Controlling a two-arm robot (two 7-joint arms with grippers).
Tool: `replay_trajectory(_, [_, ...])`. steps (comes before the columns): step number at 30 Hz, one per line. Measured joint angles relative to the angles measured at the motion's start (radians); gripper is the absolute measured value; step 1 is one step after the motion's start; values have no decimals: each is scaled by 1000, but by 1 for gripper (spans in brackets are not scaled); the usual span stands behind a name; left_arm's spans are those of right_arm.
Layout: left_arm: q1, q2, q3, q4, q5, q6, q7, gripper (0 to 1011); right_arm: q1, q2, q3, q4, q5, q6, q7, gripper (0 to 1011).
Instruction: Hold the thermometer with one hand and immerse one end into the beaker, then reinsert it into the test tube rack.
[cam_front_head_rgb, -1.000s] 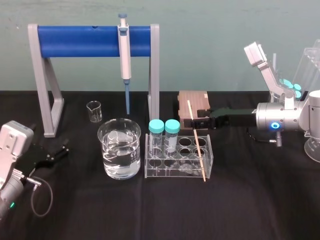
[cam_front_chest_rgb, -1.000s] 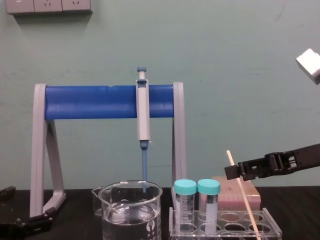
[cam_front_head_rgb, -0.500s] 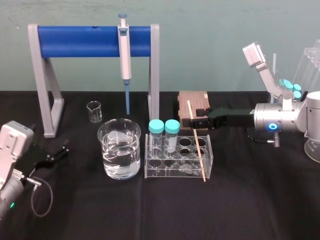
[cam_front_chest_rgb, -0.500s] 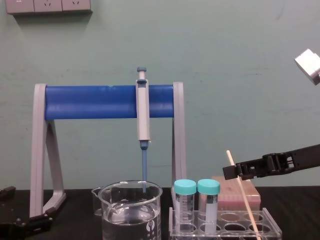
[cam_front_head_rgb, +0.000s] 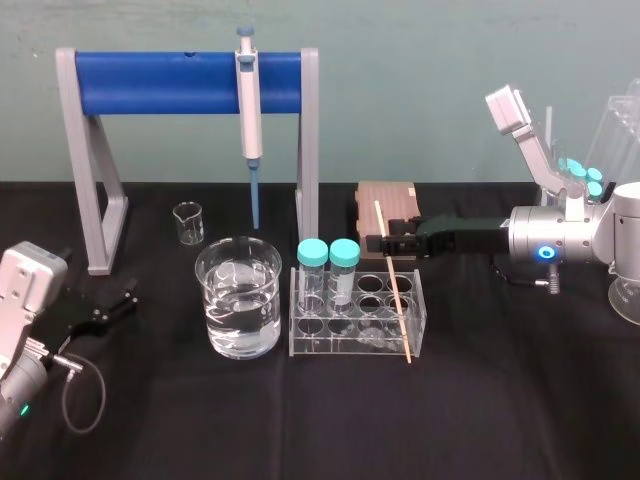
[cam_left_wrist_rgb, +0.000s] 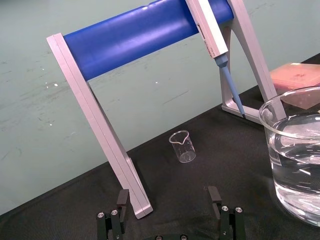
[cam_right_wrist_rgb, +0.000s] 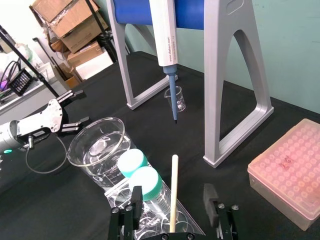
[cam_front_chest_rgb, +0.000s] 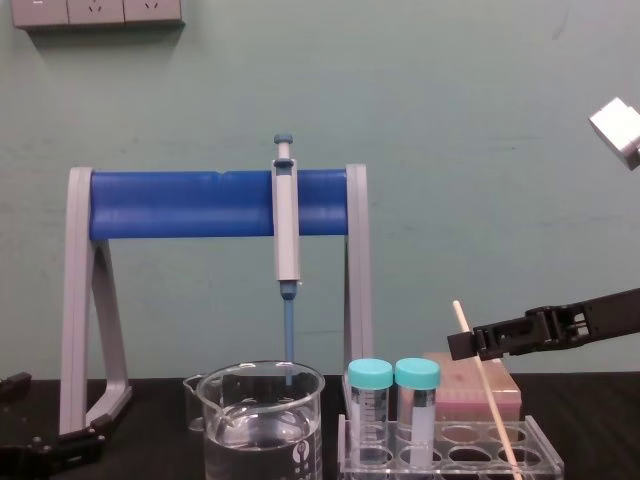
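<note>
Fingers (cam_right_wrist_rgb: 136, 197) of the right gripper (cam_front_head_rgb: 378, 244) are spread wide, one on each side of the thermometer (cam_front_head_rgb: 393, 285), with a gap between the rod and each finger. The gripper reaches in from 3 o'clock, level with the rod's upper part and above the test tube rack (cam_front_head_rgb: 330, 348). The thermometer stands tilted at the rack's 3 o'clock end, its top leaning toward 12 o'clock and its foot on the 6 o'clock side. Two teal-capped tubes (cam_front_head_rgb: 313, 253) stand at the rack's 9 o'clock end. The beaker (cam_front_head_rgb: 238, 300), part-filled with clear liquid, sits on the black bench (cam_front_head_rgb: 500, 400) just beside the rack at its 9 o'clock. The left gripper (cam_front_head_rgb: 105, 308) sits low at about 8 o'clock from the beaker, well apart, its own fingers (cam_left_wrist_rgb: 122, 199) also spread.
</note>
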Motion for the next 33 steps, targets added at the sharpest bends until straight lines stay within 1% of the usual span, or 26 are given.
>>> replay_trajectory(3, [0,0,0,0,0,0,0,1004,0,0,0,0,0,0,1,713])
replay_trajectory(5, [0,0,0,0,0,0,0,1004,0,0,0,0,0,1,1,682])
replay_trajectory(6, [0,0,0,0,0,0,0,1004,1,0,0,0,1,1,1,612])
replay_trajectory(8, [0,0,0,0,0,0,0,1004,0,0,0,0,1,1,1,573])
replay_trajectory(9, [0,0,0,0,0,0,0,1004,1,0,0,0,1,1,2,510])
replay_trajectory(14, [0,0,0,0,0,0,0,1004,1,0,0,0,1,1,2,367])
replay_trajectory(16, [0,0,0,0,0,0,0,1004,1,0,0,0,1,1,3,286])
replay_trajectory(18, [0,0,0,0,0,0,0,1004,1,0,0,0,1,2,3,247])
replay_trajectory(20, [0,0,0,0,0,0,0,1004,1,0,0,0,1,2,3,170])
replay_trajectory(24, [0,0,0,0,0,0,0,1004,0,0,0,0,1,2,3,47])
replay_trajectory(33, [0,0,0,0,0,0,0,1004,0,0,0,0,1,2,3,33])
